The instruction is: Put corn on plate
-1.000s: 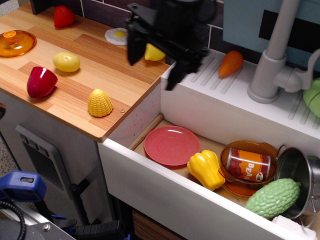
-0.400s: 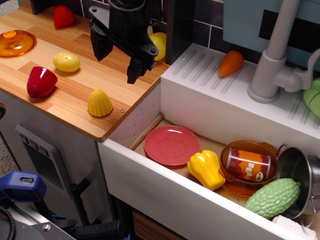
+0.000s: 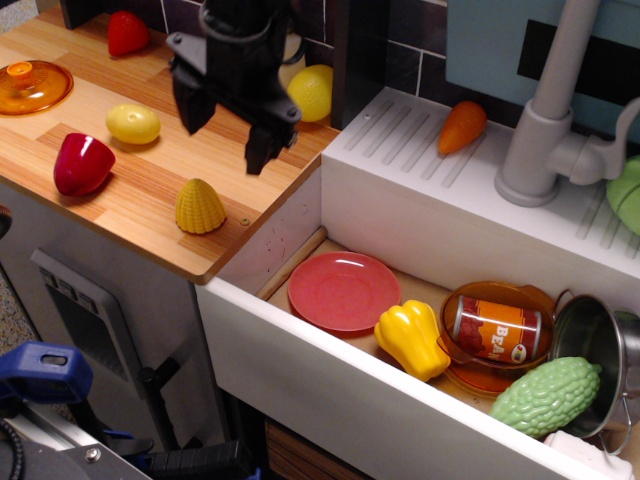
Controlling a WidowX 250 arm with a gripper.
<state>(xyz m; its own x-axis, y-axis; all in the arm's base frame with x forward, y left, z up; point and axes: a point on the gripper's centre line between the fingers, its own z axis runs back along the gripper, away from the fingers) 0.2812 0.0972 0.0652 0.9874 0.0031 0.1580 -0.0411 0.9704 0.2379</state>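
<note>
The corn [image 3: 200, 206] is a small yellow dome with bumpy kernel rows, standing on the wooden counter [image 3: 150, 190] near its front right corner. The pinkish-red plate [image 3: 344, 290] lies flat in the sink basin below, at its left end. My black gripper [image 3: 222, 138] hangs open above the counter, just behind and slightly right of the corn, with its two fingers spread wide and nothing between them.
On the counter: red pepper [image 3: 82, 163], yellow lemon [image 3: 133, 124], second lemon [image 3: 311, 92], orange lid [image 3: 33, 86], strawberry [image 3: 127, 32]. In the sink: yellow bell pepper [image 3: 414, 338], can in an orange bowl [image 3: 497, 329], green gourd [image 3: 545, 395], metal pot [image 3: 592, 350]. A carrot [image 3: 461, 127] and faucet [image 3: 545, 130] are on the drainboard.
My gripper has moved left from above the counter's right edge and drainboard and lowered toward the corn. The fried egg is now hidden behind it. The objects have not moved.
</note>
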